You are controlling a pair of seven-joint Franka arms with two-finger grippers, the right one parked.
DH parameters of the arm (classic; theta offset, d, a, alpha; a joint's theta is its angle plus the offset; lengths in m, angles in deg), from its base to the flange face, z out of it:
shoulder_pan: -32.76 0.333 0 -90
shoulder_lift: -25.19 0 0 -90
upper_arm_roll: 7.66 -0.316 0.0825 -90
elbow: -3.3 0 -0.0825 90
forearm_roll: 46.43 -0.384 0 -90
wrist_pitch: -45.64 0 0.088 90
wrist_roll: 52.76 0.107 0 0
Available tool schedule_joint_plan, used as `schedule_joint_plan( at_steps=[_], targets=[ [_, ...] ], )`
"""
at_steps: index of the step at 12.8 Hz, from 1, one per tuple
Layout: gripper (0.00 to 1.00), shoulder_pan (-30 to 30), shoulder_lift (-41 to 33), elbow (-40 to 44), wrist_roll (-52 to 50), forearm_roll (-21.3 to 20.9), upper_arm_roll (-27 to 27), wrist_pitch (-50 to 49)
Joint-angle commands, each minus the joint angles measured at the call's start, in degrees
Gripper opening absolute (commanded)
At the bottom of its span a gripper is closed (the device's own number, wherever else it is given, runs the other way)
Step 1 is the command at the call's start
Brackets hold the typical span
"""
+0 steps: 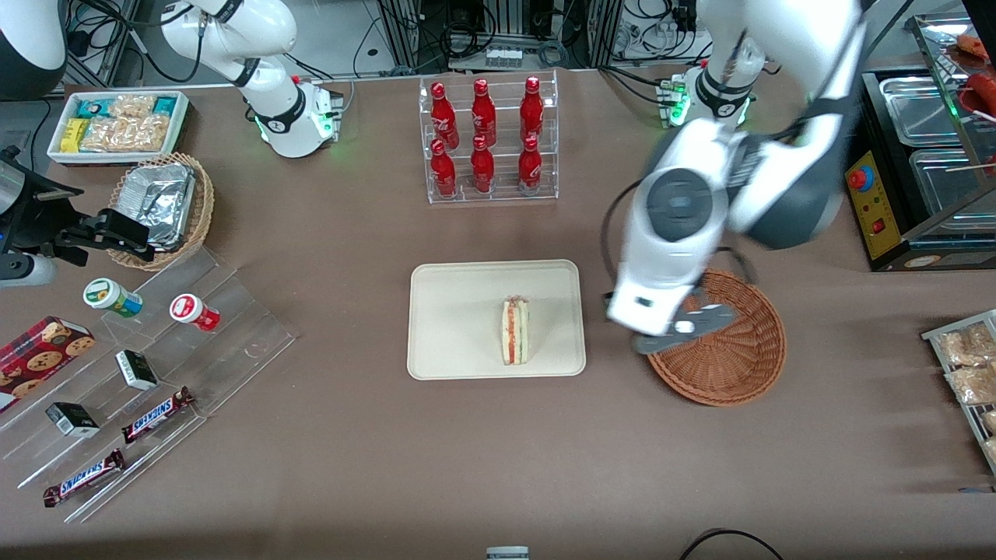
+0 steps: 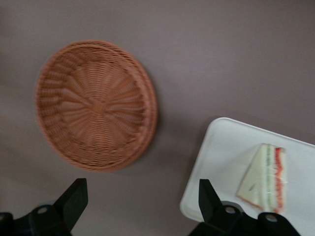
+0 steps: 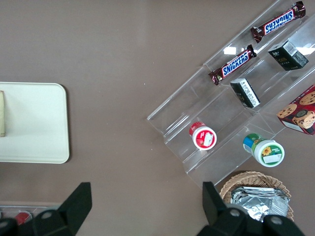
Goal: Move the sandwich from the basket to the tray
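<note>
So my hand (image 1: 675, 330) is hanging above the table (image 1: 327, 451), right over the edge of the basket (image 1: 739, 365) that faces the tray (image 1: 459, 327). Fingers (image 2: 74, 199) are spread wide apart and there's nothing between them (the wrist camera shows both fingertips with just bare table in the gap).

The sandwich (image 1: 515, 331) is lying on the tray, toward the end of it closest to my hand, with the red-pink and green filling stripes showing along the cut edge. It sits inside the rim, not touching it as far as I can see. From the wrist camera the sandwich (image 2: 263, 178) is just beside one fingertip, lower down on the tray (image 2: 221, 157).

The basket (image 2: 96, 105) has nothing in it, just the woven bottom. Basket and tray sit near each other but apart, with a strip of table between them.
</note>
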Motion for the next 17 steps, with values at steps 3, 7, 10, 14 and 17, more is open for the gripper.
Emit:
schedule_joint_plan(
  at_steps=[3, 7, 10, 14, 17],
  targets=[
    [0.99, 10.15, -10.34, -3.37, 18.11, 4.17, 0.58, -10.02],
    [0.99, 17.36, -21.94, -12.24, 27.53, 9.08, 0.49, -10.13],
    [0.99, 20.80, -26.89, -14.55, 30.54, 11.20, 0.14, -10.31],
    [0.99, 21.43, -26.45, -12.79, 39.11, 11.20, -4.83, -10.40],
    [0.99, 14.66, -25.05, -11.47, 42.67, 11.03, -14.18, -9.78]
  ],
)
